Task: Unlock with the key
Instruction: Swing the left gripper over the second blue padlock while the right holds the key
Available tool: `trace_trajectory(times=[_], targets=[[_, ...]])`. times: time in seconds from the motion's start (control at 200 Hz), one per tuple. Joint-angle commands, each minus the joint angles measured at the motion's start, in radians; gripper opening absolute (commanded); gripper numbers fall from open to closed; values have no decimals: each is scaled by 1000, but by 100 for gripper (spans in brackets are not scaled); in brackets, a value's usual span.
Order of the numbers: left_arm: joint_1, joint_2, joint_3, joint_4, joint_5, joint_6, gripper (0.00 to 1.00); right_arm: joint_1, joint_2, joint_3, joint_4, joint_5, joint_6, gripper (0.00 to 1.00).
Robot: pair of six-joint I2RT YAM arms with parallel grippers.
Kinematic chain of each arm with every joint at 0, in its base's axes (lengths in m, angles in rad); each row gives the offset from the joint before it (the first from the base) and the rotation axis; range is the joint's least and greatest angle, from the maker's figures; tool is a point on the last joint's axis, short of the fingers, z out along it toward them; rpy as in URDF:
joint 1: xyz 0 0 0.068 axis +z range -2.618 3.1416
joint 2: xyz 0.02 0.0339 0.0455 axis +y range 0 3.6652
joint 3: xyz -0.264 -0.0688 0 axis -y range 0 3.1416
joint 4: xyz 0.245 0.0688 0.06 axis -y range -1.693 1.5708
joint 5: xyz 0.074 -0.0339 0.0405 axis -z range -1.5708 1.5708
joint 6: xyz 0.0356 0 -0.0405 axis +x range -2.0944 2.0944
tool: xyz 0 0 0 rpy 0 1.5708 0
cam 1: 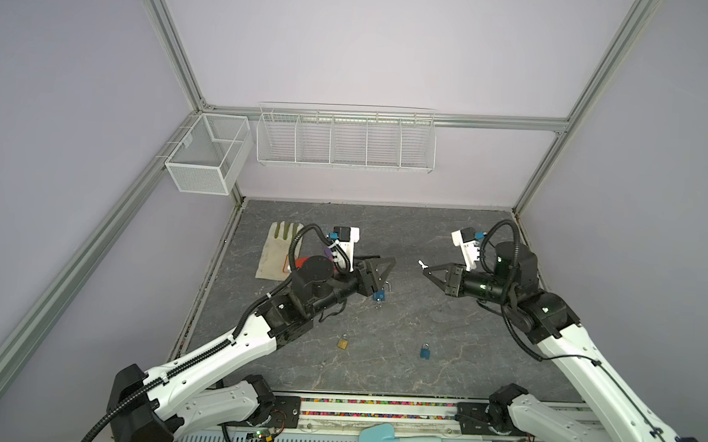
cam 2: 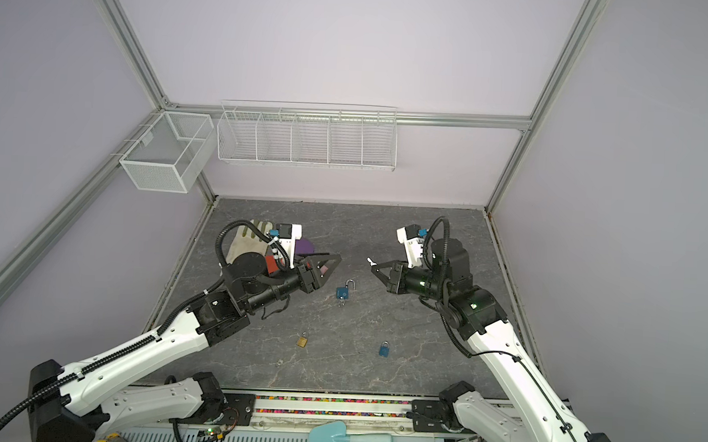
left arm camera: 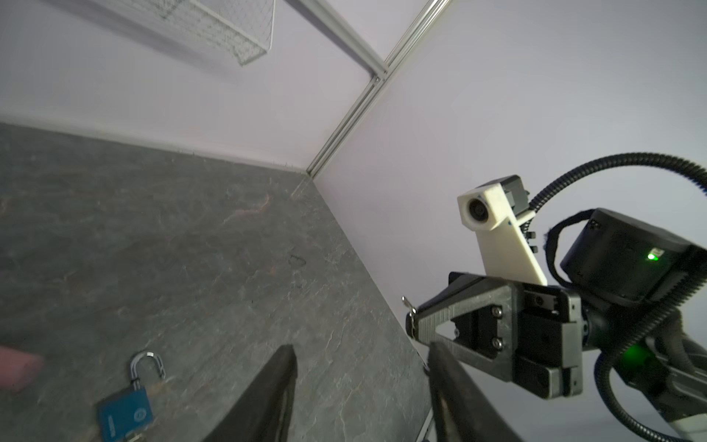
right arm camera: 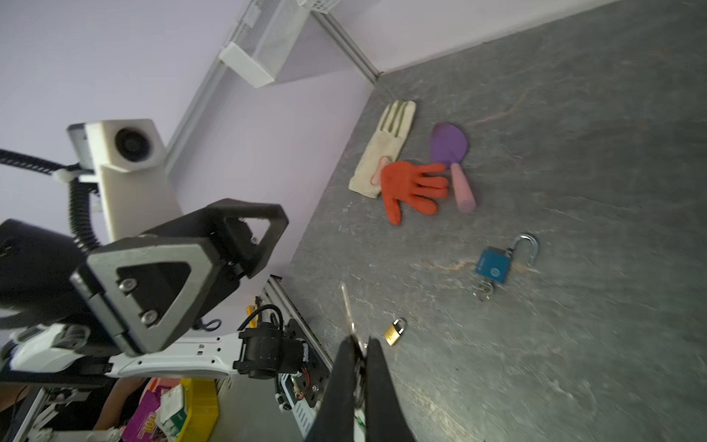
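Blue and sprung open, the lock lies flat on the surface, with the left tool near it spread and empty, apparently not needed to steady it, and the right tool, apart from it, clenched on the key.

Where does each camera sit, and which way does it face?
Both top views: overhead, looking down at the table; both arms show.
Left wrist: on left arm, facing the right gripper; own fingers show.
Right wrist: on right arm, facing the left gripper; own fingers clamp the key.
Shared: all show the open blue padlock.
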Motion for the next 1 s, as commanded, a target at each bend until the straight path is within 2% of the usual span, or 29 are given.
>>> trace_trajectory(times=[0.0, 0.07, 0.265, 0.44, 0.55, 0.745, 0.885, 0.995], targets=[[-64, 69, 43, -212, -65, -73, 55, -58, -38, -63, -249, 73, -55, 6], [-108, 129, 54, -236, -36, -84, 55, -95, -62, -119, -289, 87, -53, 6], [-248, 331, 232, -546, -126, -42, 57, -178, -129, -258, -350, 141, -23, 6], [-327, 522, 346, -647, -108, -53, 57, -228, -139, -338, -328, 154, 9, 6], [-351, 678, 468, -748, -47, -23, 57, -284, -121, -366, -298, 136, 12, 6], [-404, 915, 699, -935, -94, 37, 57, -355, -90, -381, -288, 99, -22, 6], [-407, 1012, 777, -992, -120, 30, 57, -433, -84, -390, -285, 57, -44, 6], [-407, 1068, 815, -1001, -95, 26, 57, -496, -78, -403, -285, 18, -66, 6]])
